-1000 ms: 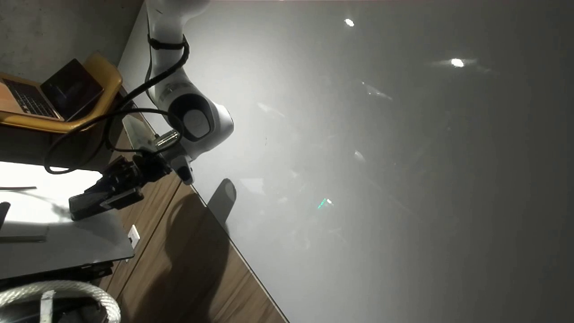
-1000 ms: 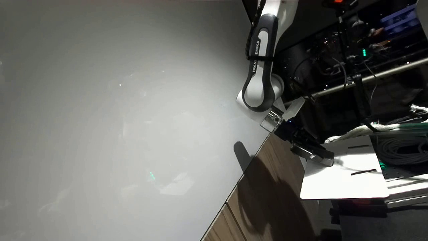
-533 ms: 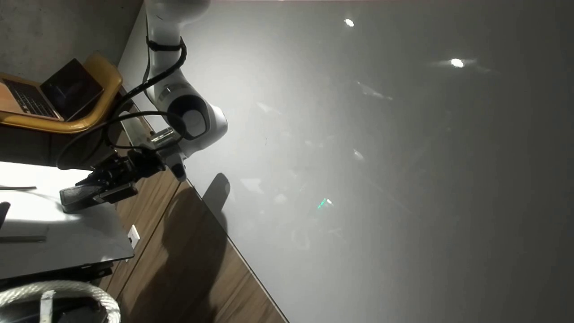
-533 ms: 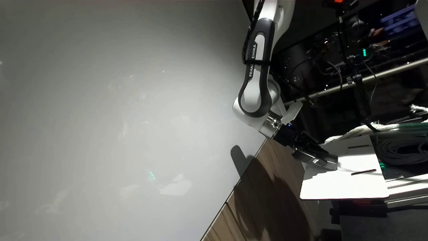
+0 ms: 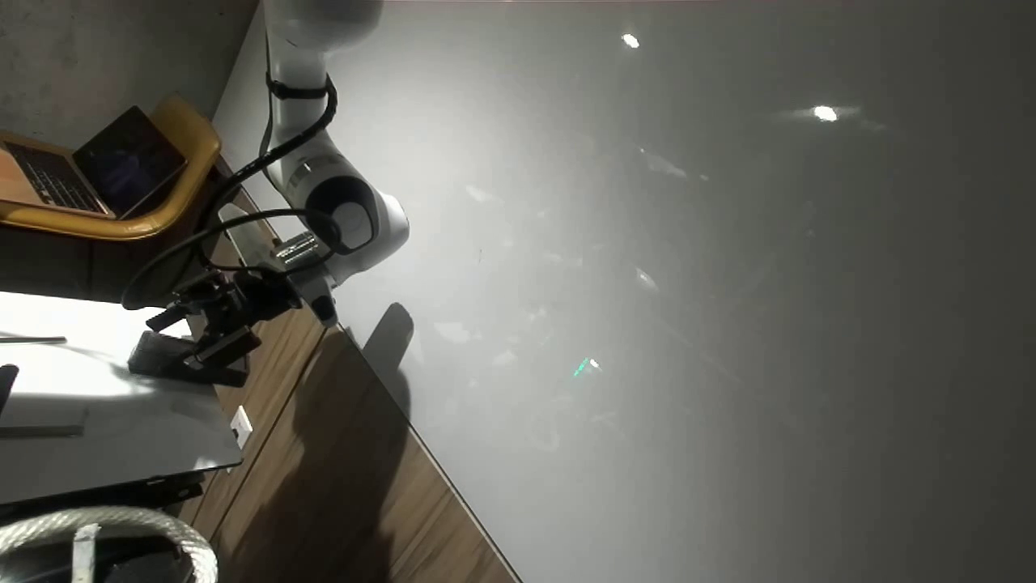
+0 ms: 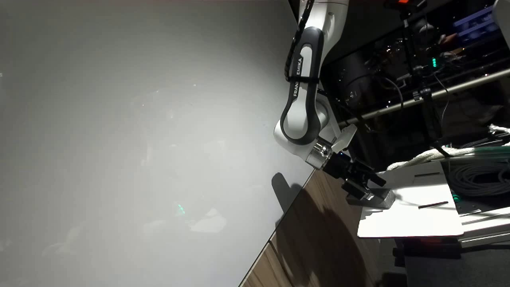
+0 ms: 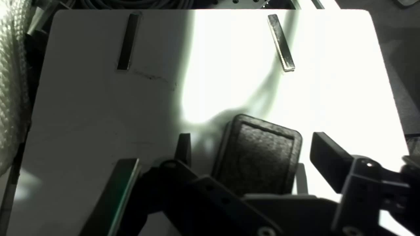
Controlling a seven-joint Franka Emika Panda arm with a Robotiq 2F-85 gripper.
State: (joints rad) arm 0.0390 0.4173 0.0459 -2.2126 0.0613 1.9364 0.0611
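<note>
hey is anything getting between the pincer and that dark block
No, nothing visible. In the wrist view the pincer stands open about the dark block, a gap showing on each side; the block's near end is hidden behind the pincer.

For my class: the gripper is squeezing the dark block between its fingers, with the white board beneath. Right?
Not squeezing: the wrist view shows the gripper open, a gap on each side of the dark block. It does appear between the fingers, with the white board beneath.
</note>
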